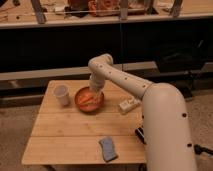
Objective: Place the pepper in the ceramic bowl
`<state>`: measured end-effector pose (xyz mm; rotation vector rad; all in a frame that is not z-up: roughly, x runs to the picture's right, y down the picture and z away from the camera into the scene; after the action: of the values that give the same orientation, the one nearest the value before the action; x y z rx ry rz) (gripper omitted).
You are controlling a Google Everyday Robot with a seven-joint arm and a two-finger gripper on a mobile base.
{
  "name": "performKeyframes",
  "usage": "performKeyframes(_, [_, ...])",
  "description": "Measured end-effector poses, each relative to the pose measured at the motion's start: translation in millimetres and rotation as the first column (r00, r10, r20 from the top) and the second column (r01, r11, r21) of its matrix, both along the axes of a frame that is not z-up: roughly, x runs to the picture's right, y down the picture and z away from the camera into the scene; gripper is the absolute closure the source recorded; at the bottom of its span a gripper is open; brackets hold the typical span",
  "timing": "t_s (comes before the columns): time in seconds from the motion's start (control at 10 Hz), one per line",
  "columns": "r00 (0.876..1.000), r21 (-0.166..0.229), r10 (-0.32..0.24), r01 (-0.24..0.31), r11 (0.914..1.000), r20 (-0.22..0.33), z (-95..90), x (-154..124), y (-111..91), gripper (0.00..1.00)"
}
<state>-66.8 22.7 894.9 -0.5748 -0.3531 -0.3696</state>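
Near the far left corner of the counter (65, 125) stands a white cup (61, 94), and just beside it on the right sits the ceramic bowl (85, 108) with the pepper (87, 99) lying inside. My hand (95, 94) reaches down into the bowl's right part, over the pepper, and I cannot tell whether it is open or closed. A grey-blue sponge (107, 148) lies by the near edge, and a white power strip (128, 104) lies toward the right edge.
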Motion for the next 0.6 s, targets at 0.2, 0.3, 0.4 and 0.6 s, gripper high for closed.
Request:
performKeyframes(0.2, [1.000,-0.001,0.001,-0.001,1.0000,0.001,0.0,0.1,-0.3,0.61])
performKeyframes(0.3, [1.000,-0.001,0.001,-0.001,1.0000,0.001,0.2,0.4,-0.5,0.61])
performKeyframes(0.4, [1.000,-0.002,0.001,-0.001,1.0000,0.000,0.6,0.8,-0.1,0.61])
performKeyframes(0.6, [1.000,-0.003,0.001,-0.001,1.0000,0.001,1.1,1.1,0.3,0.61])
